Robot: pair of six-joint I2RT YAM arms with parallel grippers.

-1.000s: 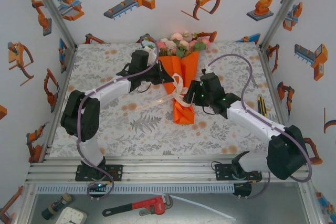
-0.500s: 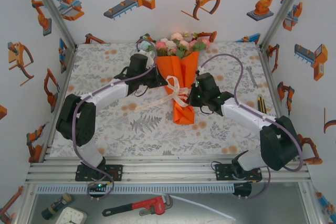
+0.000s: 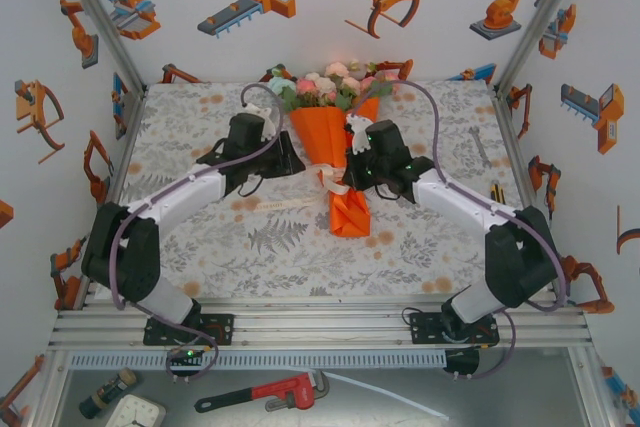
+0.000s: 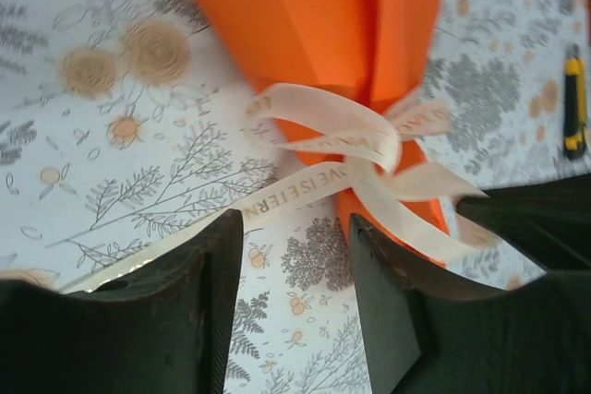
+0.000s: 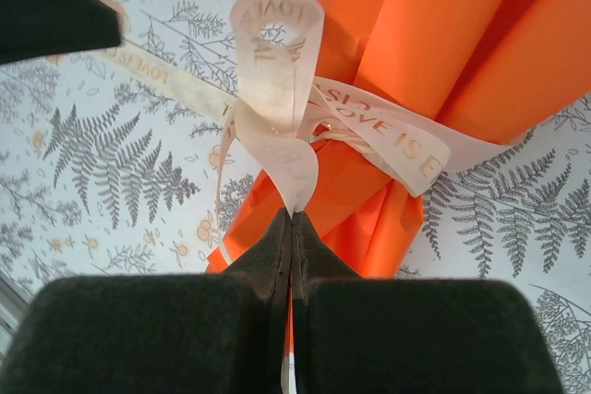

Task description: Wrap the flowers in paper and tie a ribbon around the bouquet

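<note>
White walls (image 3: 320, 7) dotted with orange robot stickers close in a table under a grey-and-orange floral cloth (image 3: 200, 137); the bouquet (image 3: 340, 202) lies on it towards the far middle, narrow end pointing at the arm bases, with the flowers (image 3: 325, 87) fanned out against the back wall; the orange paper (image 3: 322, 132) is already rolled into a cone, and the cream ribbon (image 4: 355, 140) circles its waist in a loose knot with a loop standing up; the work in hand looks like drawing that knot tight. The right gripper (image 5: 292, 219), just beside the cone on its right, has its fingers pressed together on one strand of ribbon that rises from the knot; the left gripper (image 4: 294, 228) sits near the cone's left flank with its fingers spread and nothing between them but cloth, while the other lettered tail runs across the cloth past one finger; whether it touches that finger I cannot tell. To do this well, the left side would likely need to close on that free tail close to the knot rather than far out; the two pulls should then run opposite and level with the table, gentle and matched, so that the band cinches where it sits instead of sliding toward the narrow tip; a lopsided tug could drag the light cone sideways, crease the paper or pull the loop straight through.
</note>
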